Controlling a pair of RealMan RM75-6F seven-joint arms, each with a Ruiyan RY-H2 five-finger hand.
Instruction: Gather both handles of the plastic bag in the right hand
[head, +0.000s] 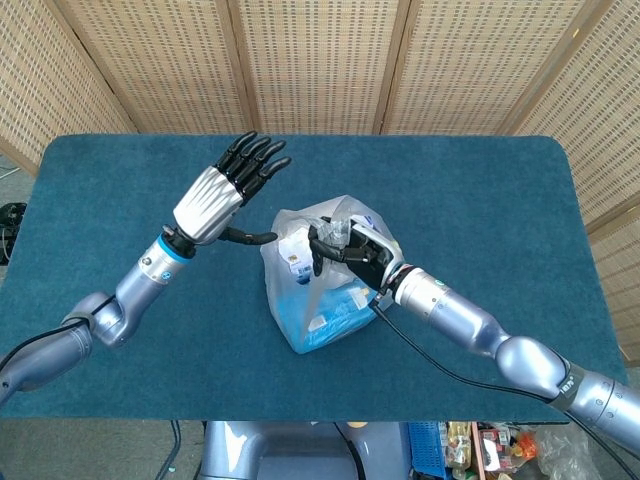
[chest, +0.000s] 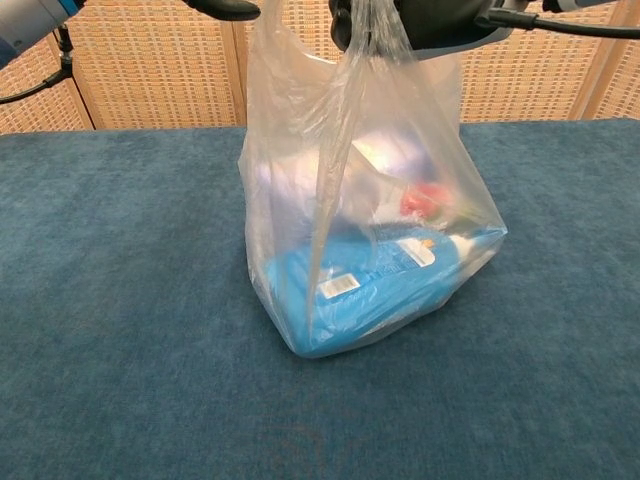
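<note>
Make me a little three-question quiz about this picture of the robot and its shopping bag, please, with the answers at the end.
1. True or false: the left hand grips the plastic bag.
2. Which hand holds the bunched plastic at the top of the bag? A) left B) right C) both
3. Fill in: the largest item seen through the bag is a ___ package at the bottom.

Key
1. False. Its fingers are spread, beside the bag, holding nothing.
2. B. The right hand is closed on the gathered plastic.
3. Blue.
</note>
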